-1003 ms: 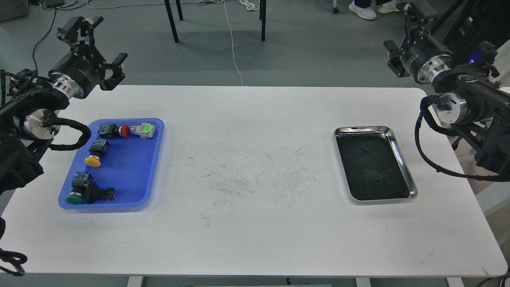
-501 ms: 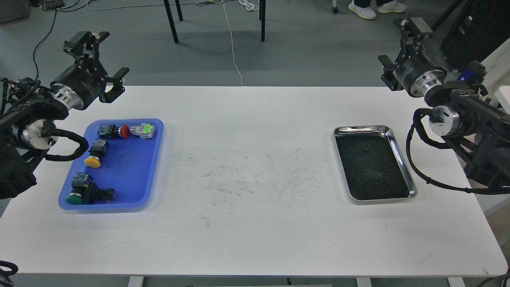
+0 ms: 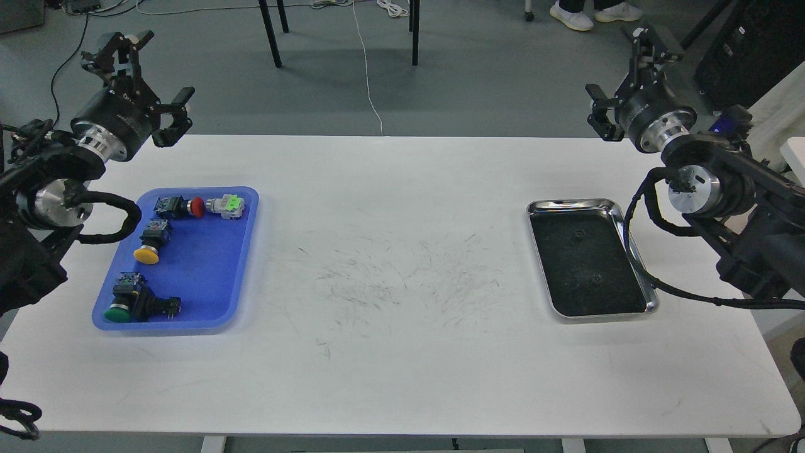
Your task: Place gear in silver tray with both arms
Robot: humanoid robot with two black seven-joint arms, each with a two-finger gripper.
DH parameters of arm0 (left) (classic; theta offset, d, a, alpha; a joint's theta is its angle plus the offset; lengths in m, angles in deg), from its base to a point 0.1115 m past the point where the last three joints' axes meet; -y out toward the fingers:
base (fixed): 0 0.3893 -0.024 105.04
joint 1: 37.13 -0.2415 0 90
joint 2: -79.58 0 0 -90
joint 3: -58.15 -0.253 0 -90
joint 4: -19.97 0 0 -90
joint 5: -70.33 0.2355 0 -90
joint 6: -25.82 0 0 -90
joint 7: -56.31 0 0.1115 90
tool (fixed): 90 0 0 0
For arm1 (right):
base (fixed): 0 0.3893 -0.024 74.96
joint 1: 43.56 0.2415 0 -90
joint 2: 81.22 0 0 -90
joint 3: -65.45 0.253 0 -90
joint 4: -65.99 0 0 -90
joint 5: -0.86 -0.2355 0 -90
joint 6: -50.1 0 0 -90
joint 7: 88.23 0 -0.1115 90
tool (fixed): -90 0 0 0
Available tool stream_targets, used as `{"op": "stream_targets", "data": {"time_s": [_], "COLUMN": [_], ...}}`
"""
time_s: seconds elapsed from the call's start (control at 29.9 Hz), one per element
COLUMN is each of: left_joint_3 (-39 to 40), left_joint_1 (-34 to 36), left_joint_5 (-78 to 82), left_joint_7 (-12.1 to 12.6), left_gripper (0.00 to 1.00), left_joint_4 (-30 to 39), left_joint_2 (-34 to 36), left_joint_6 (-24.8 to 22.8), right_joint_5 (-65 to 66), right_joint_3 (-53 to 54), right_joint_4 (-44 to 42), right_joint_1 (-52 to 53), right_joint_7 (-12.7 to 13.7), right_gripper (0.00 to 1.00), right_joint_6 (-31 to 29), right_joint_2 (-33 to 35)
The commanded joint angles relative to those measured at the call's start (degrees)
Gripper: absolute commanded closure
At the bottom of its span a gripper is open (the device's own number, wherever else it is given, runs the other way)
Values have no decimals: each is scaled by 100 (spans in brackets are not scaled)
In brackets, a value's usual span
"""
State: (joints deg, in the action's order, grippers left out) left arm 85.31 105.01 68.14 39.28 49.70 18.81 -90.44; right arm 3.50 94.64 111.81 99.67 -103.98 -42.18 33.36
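Observation:
The silver tray (image 3: 636,253) lies on the right side of the white table. Two small dark gear-like parts lie on its dark bottom, one (image 3: 575,236) farther back and one (image 3: 592,281) nearer; they are too small to make out in detail. My left gripper (image 3: 148,78) hangs open and empty above the table's far left corner, beyond the blue tray. My right gripper (image 3: 624,75) is open and empty above the table's far right edge, beyond the silver tray. Neither gripper touches anything.
A blue plastic tray (image 3: 207,277) at the left holds several push-button switches with red (image 3: 197,206), yellow (image 3: 146,254) and green (image 3: 116,313) caps. The table's middle (image 3: 390,277) is scuffed. Chair legs and cables stand on the floor beyond.
My right arm has shifted slightly left, its wrist still over the table edge by the silver tray. My left gripper has shifted slightly left. Nothing on the table has moved.

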Motion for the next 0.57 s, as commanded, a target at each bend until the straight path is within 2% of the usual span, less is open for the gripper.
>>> {"op": "stream_targets", "data": {"time_s": [0.0, 0.53], "left_joint_3": [17, 8], "left_joint_1": [-2, -116], "left_joint_5": [-27, -36], "left_joint_7": [15, 33], "left_gripper": [2, 2], "left_joint_4": [-2, -2], "left_joint_2": [-5, -181], "left_joint_6": [-29, 33], "right_joint_5": [-36, -62], "right_joint_3": [25, 96], "right_joint_4": [-73, -153], "right_joint_1": [-31, -111], "right_joint_7": [2, -24], "right_gripper": [1, 1], "right_joint_6": [-1, 237], "right_joint_2": [-86, -95]}}
